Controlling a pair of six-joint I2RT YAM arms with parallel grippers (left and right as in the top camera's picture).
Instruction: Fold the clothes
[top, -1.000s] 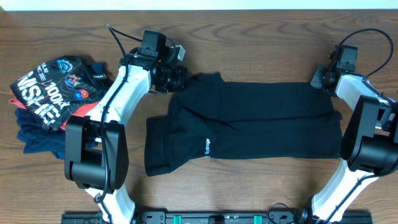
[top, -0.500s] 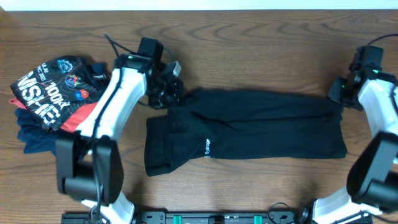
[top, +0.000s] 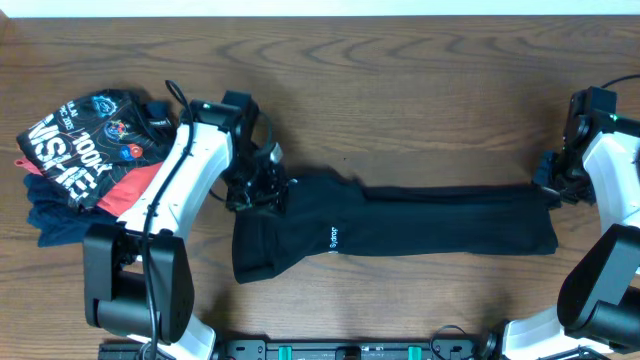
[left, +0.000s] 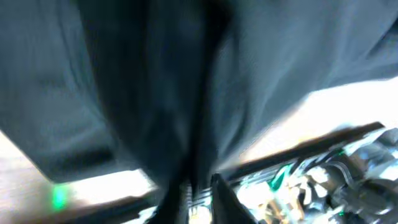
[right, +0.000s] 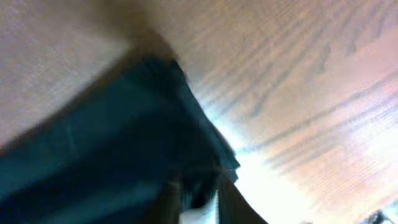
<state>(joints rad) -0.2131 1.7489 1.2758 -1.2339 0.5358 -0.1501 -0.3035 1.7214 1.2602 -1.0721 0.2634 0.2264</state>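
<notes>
Spanning the brown wood-grain table (top: 400, 90), the black polo shirt (top: 420, 225) meets left claw (top: 262, 190) and right claw (top: 552, 190), grasp unclear.

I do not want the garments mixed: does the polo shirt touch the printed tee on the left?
Apart. The overhead view shows bare table between the polo shirt and the printed tee.

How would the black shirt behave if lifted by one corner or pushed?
Probably floppy: the black shirt lies flat in a long folded band, so it would likely sag from a lifted corner. Thin fabric suggests it is light. Pushed across the table, it would probably bunch rather than slide.
</notes>
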